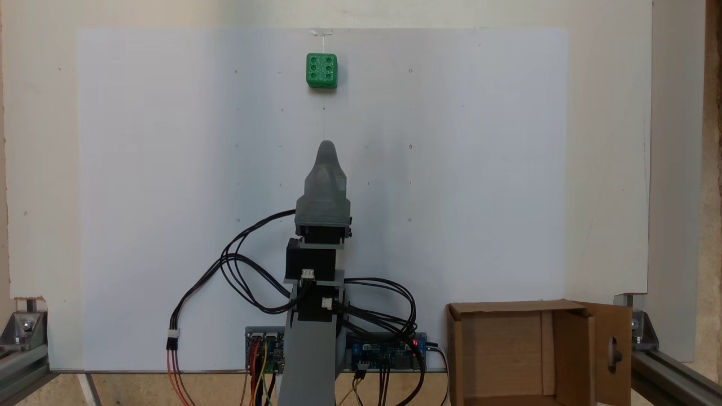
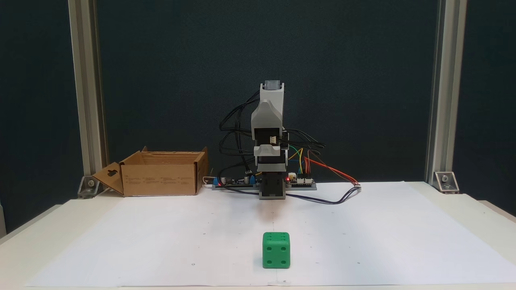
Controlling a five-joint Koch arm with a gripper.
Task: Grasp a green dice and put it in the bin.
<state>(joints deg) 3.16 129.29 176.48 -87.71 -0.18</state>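
While the arm sits folded at its base, the green dice [image 2: 276,249] rests alone on the white paper [image 2: 161,225] at lower centre in a fixed view, well apart from the gripper [image 1: 326,148]. Gripper state: part open. Farther back at left, the bin [image 2: 161,173] stands open, apparently ready to receive it.

1. Lab-style robot test bench: aluminium extrusion frame posts [image 2: 86,88] bolted at the table's [image 2: 463,209] back corners.
2. Dark backdrop [image 2: 363,60] behind, white paper sheet [image 1: 169,169] with a dot grid.
3. Bare controller boards [image 2: 300,181], loose wiring [image 1: 237,270].
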